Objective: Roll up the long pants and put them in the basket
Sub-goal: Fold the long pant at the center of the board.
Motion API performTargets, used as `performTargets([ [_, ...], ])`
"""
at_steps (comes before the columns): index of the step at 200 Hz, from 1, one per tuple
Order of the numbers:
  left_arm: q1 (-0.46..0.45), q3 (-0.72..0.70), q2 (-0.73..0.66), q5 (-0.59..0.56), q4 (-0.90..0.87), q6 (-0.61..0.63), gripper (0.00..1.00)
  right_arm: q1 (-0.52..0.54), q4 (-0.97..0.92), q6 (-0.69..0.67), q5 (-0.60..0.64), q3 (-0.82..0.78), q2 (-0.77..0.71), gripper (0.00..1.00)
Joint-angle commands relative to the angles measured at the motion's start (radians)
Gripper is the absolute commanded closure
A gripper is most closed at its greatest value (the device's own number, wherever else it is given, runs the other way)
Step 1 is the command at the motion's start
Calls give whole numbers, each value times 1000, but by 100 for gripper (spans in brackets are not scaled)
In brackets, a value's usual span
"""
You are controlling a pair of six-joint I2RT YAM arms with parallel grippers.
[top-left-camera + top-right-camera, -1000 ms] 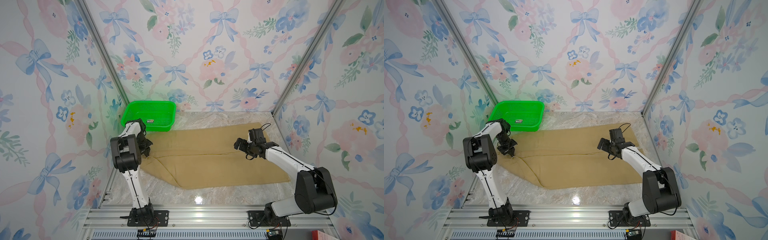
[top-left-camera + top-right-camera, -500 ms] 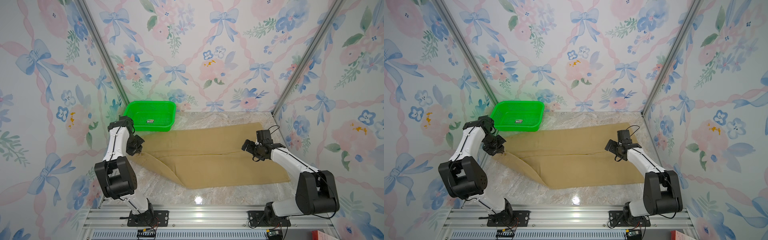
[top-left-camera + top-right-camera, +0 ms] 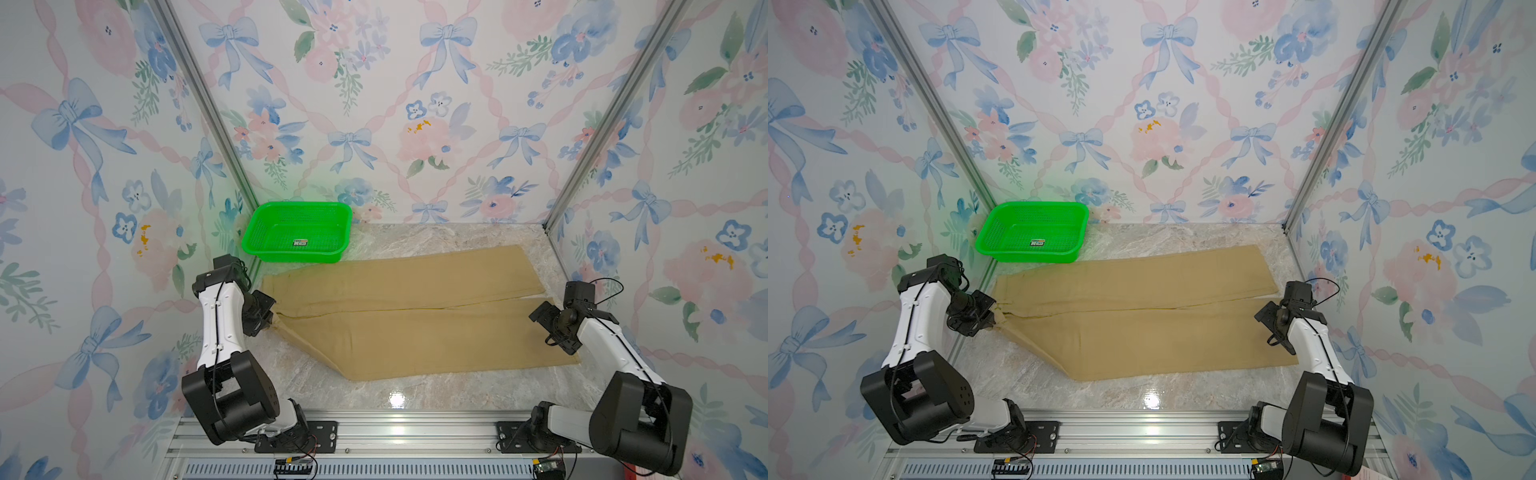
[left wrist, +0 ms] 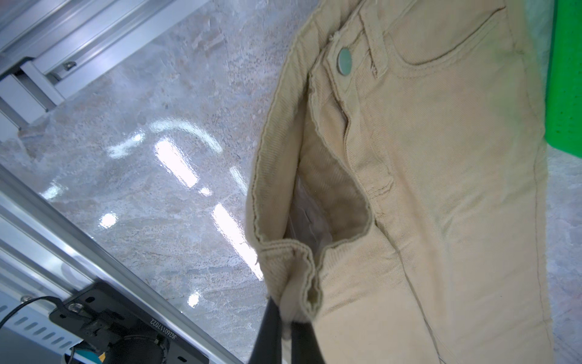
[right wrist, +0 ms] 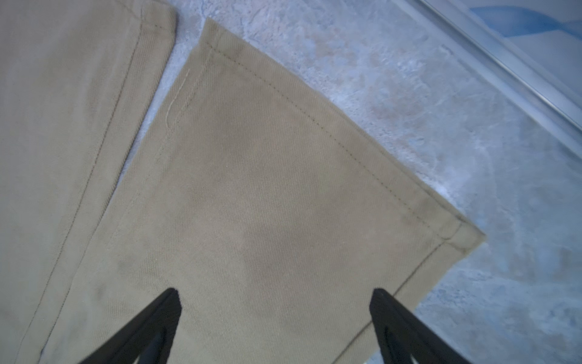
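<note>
Left fingers [image 4: 270,331] clench the long pants [image 3: 415,332] (waistband [image 4: 291,252] bunched); right fingers [image 5: 151,327] gape over one leg [image 5: 283,189].

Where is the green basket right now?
In both top views, the green basket sits in the far left corner, just beyond the waistband end of the long pants.

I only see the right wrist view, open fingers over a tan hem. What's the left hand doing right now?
Observer: The left hand is shut on a bunched bit of the waistband.
Operator: Are the pants rolled at all?
Observer: No. In both top views the long pants lie flat and unrolled, both legs stretched toward the right hand.
Operator: Anything else nearby?
Observer: A green basket stands in the far left corner, just beyond the waistband end.
</note>
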Motion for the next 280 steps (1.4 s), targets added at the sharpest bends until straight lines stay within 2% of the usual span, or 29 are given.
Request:
performTargets([
  [1, 7, 8, 17, 12, 4, -22, 100, -68, -42, -27, 41, -21, -39, 3],
  [50, 6, 71, 61, -3, -14, -22, 100, -241, -35, -83, 41, -64, 22, 3],
  [103, 7, 74, 73, -14, -14, -17, 100, -324, 31, -89, 51, -90, 116, 3],
  [116, 8, 70, 71, -19, -15, -12, 100, -325, 42, -94, 48, -88, 148, 6],
  [125, 8, 66, 69, -23, -15, -11, 100, -328, 63, -103, 45, -89, 167, 18],
  [133, 10, 66, 67, -25, -15, -11, 100, -330, 66, -112, 44, -85, 182, 24],
  [160, 22, 75, 70, -21, -21, -2, 100, -333, 77, -123, 48, -76, 200, 29],
  [203, 34, 78, 68, -10, -22, 6, 100, -351, 80, -129, 47, -70, 239, 51],
  [209, 35, 78, 67, -9, -24, 7, 100, -352, 83, -129, 45, -72, 240, 60],
  [228, 43, 80, 63, -4, -29, 12, 100, -352, 83, -135, 33, -70, 240, 100],
  [246, 54, 84, 59, 17, -37, 18, 100, -352, 76, -132, 6, -64, 224, 100],
  [261, 66, 79, 40, 44, -42, 16, 100, -352, 79, -108, -66, -65, 172, 100],
  [280, 114, 58, -5, 173, -18, 20, 100, -352, 83, -48, -176, -59, 46, 100],
])
